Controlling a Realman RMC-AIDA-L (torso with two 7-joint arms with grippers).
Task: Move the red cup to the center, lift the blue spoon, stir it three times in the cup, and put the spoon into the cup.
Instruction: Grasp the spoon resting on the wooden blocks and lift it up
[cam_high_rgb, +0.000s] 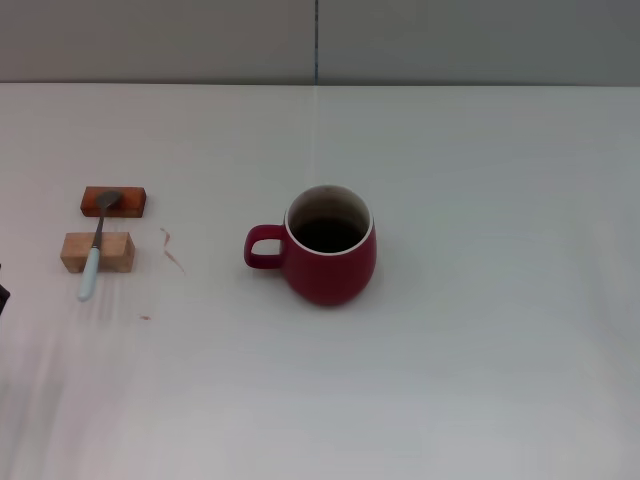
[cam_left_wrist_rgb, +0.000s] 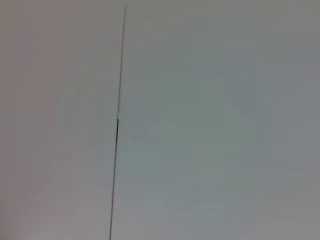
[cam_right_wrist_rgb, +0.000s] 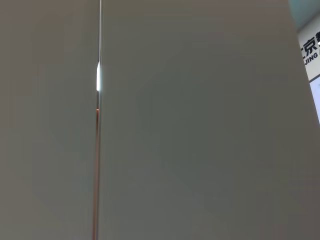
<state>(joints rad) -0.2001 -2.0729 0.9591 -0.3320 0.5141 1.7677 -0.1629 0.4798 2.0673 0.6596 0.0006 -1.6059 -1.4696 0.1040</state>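
The red cup (cam_high_rgb: 328, 246) stands upright near the middle of the white table (cam_high_rgb: 480, 330), its loop handle pointing left and its dark inside showing. The blue spoon (cam_high_rgb: 96, 250) lies at the far left, resting across two wooden blocks, its grey bowl on the far block and its pale blue handle pointing toward me. Neither gripper shows in the head view. A small dark shape sits at the left edge of that view; I cannot tell what it is. Both wrist views show plain grey wall panels, and the right one also shows part of a sign with lettering at its upper right.
A reddish-brown wooden block (cam_high_rgb: 114, 202) and a pale wooden block (cam_high_rgb: 97, 253) hold up the spoon. Small reddish marks (cam_high_rgb: 172, 250) lie on the tabletop to the right of the blocks. A grey wall (cam_high_rgb: 320, 40) runs behind the table's far edge.
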